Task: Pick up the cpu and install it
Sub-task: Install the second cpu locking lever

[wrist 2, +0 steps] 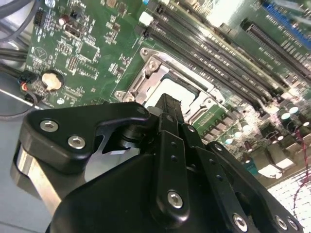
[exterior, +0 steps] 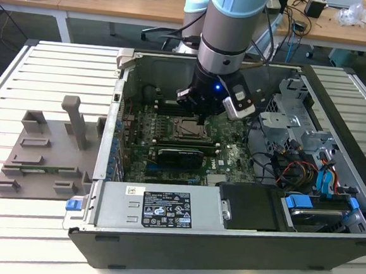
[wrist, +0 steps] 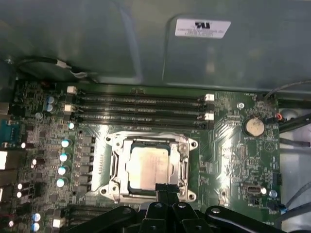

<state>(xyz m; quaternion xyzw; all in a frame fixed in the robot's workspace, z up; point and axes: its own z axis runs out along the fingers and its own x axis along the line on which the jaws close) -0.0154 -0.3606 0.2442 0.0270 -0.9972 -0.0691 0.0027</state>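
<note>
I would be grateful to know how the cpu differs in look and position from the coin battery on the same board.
The cpu is square, while the coin battery is round. The cpu looks clearly larger than the battery. The cpu lies inside a metal socket frame near the gripper, whereas the battery sits apart, on open green board. Both lie flat and have pale, shiny metal tops.

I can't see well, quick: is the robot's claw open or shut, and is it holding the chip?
Gripper: shut, holding nothing. It hangs just above the cpu, which lies in the socket on the motherboard.
</note>
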